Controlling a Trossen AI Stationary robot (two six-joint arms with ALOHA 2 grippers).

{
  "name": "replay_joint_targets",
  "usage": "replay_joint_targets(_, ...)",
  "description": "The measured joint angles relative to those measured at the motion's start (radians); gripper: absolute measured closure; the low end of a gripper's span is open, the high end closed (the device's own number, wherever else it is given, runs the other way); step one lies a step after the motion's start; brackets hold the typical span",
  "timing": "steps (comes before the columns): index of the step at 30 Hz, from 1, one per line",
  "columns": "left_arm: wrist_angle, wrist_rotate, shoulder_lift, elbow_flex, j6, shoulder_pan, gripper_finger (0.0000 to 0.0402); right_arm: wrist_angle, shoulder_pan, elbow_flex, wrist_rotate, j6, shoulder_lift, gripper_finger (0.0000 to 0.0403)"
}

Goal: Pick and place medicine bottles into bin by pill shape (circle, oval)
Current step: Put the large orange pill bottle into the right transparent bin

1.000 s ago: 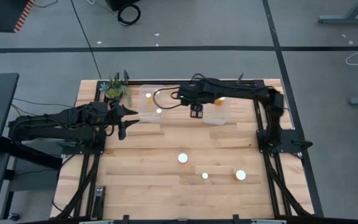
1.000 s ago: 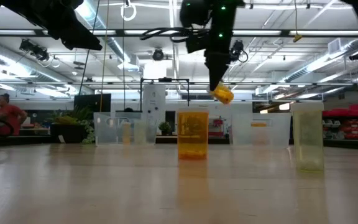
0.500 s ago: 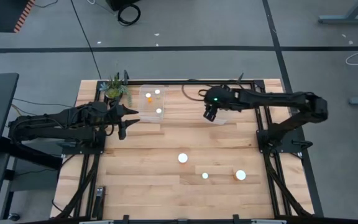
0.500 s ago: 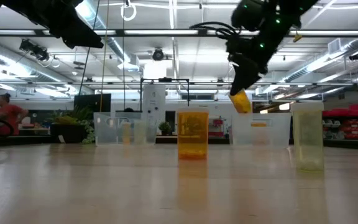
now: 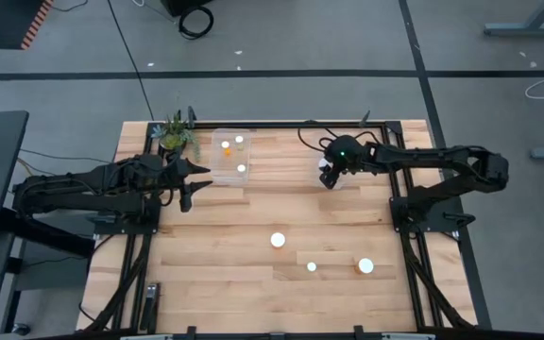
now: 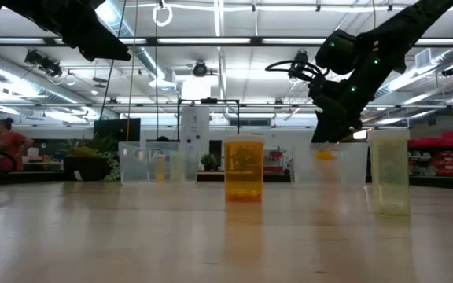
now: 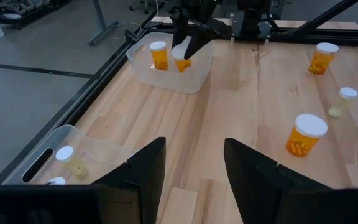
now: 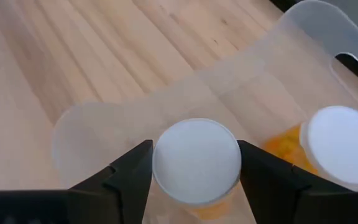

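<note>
My right gripper (image 5: 328, 177) hangs over the clear right bin (image 5: 346, 182), shut on an amber medicine bottle with a white cap (image 8: 196, 158). A second capped bottle (image 8: 340, 146) stands in that bin. The clear left bin (image 5: 217, 170) holds three bottles (image 5: 240, 168). Three more bottles stand on their bases on the table (image 5: 278, 240), (image 5: 312, 267), (image 5: 365, 266). My left gripper (image 7: 194, 174) is open and empty, waiting at the table's left beside the left bin. My right gripper pinches the bottle between its two fingers (image 8: 132, 171) at the cap's rim (image 8: 160, 168), one on each side. The fingers come from above, slanting down into the bin. The bottle sits cap up inside the bin walls; I cannot tell whether its base touches the floor.
A small green potted plant (image 5: 175, 134) stands at the far left corner. A black frame rail (image 5: 281, 124) runs along the table's far edge. Bare wood lies between the bins and the three standing bottles. A person (image 6: 6, 145) is in the room behind.
My right gripper has carried the bottle toward the table's right edge, from the gap between the two bins to above the right bin, and has gone down into it. The bottle, tilted while it was carried, now stands cap up between the bin's walls.
</note>
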Motion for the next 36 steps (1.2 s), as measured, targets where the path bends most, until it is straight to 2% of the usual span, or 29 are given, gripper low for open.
replay_joint_targets(22,-0.001,0.000,0.000,0.000,0.001,0.000,0.0230,-0.021,0.001,0.020,0.004,0.017,-0.009,0.0159)
replay_joint_targets(27,-0.004,0.000,0.000,0.000,0.000,0.000,0.0230,-0.134,0.015,0.099,0.003,0.013,-0.051,0.0159)
replay_joint_targets(31,-0.006,0.000,0.000,0.000,0.003,0.000,0.0230,-0.292,0.101,0.167,-0.031,0.080,-0.078,0.0161)
replay_joint_targets(36,-0.006,0.000,0.000,0.000,0.006,0.000,0.0230,-0.386,0.319,0.214,-0.059,0.233,-0.080,0.0163)
